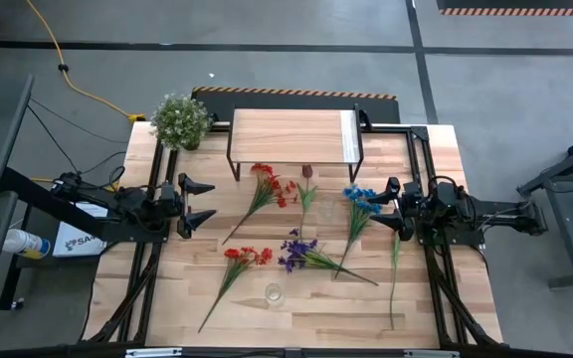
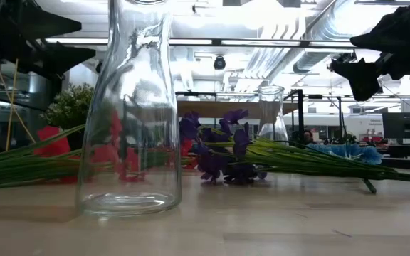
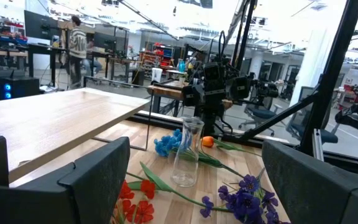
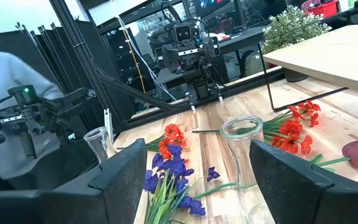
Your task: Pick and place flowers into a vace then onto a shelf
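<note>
— Flowers [image 1: 296, 224]: how many, and where?
— Six lie flat on the tabletop [image 1: 436, 298] in front of the shelf [image 1: 291, 136]: two red, one dark maroon, one blue, one purple, and one more whose bloom I cannot make out from above. None is in a vase.
— The end effectors?
— Two. The left end effector [image 1: 203, 201] hangs wide open and empty near the red blooms. The right end effector [image 1: 387, 207] is open too, holding nothing, just beside the blue bloom.
— Vases?
— Two clear glass ones: one [image 1: 274, 293] at the front edge, another [image 3: 188, 153] by the blue flower.
</note>
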